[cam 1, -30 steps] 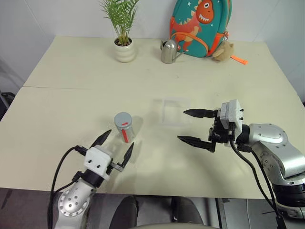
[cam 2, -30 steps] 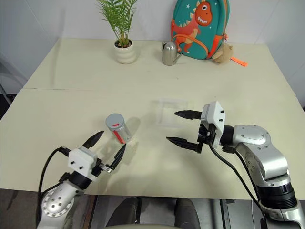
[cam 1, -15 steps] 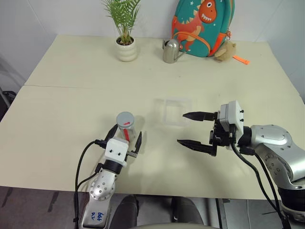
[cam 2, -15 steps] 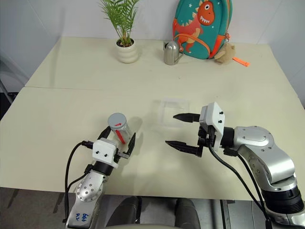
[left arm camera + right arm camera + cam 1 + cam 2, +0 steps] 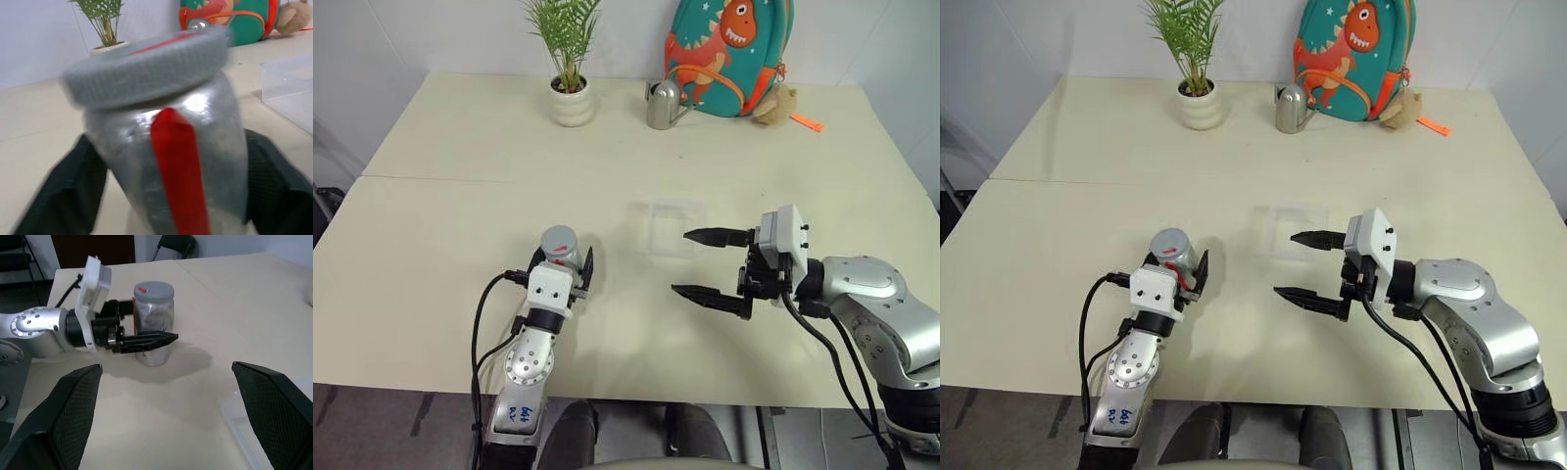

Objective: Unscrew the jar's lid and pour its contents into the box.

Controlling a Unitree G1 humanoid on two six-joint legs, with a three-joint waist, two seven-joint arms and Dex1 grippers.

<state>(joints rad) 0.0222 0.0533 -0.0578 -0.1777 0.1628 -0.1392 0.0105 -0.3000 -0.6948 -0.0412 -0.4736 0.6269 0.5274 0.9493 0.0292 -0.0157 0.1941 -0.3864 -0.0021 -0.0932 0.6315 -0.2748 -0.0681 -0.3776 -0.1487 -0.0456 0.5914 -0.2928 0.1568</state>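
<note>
The silvery-grey jar (image 5: 560, 249) with a red strip stands near the table's front left. Its grey lid (image 5: 559, 236), marked red on top, is on it. My left gripper (image 5: 563, 258) is closing around the jar. In the left wrist view its black fingers (image 5: 66, 193) stand on both sides of the jar (image 5: 166, 147) under the lid (image 5: 146, 68). The contents are hidden inside. The clear box (image 5: 668, 223) lies to the jar's right, a little farther back. My right gripper (image 5: 679, 261) hovers open just in front of the box, pointing left toward the jar (image 5: 152, 323).
Along the table's far edge stand a potted plant (image 5: 570, 98), a shiny metal watering can (image 5: 661, 106), a dinosaur backpack (image 5: 729, 54) and a small plush toy (image 5: 771, 106). A seam crosses the table (image 5: 460, 206) behind the jar.
My left gripper has pushed forward around the jar and its fingers have begun to close from wide open but do not yet grip the jar's sides. The right gripper has stayed where it was, open.
</note>
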